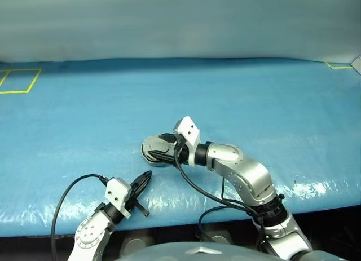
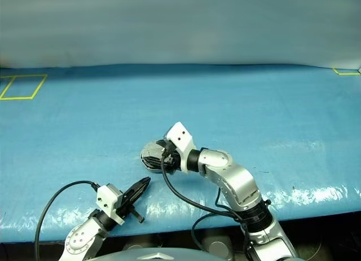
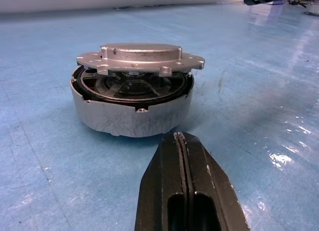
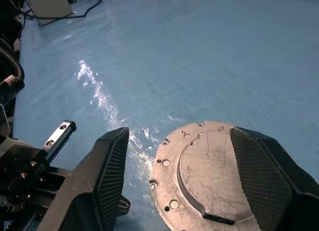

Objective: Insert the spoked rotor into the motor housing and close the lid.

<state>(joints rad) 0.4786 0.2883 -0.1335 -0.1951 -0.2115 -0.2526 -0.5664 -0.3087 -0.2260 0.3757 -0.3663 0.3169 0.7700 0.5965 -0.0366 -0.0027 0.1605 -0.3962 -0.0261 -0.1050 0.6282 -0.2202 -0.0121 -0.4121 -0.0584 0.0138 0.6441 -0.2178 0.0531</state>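
Two grippers were near the motor housing (image 3: 132, 111), which sat toward the bench's front edge, but your right gripper (image 4: 182, 181) was closer, fingers spread directly above the not yet seated lid (image 3: 140, 59), while the left gripper (image 1: 142, 185), pressed together, pointed at it from the front.

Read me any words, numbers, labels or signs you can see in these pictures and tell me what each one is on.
No readable text.
The lid: bare scratched metal with holes, no lettering.
The motor housing: plain wall, no label.
The blue table cover: yellow tape outlines, no writing.
The left hand and right hand: no markings.
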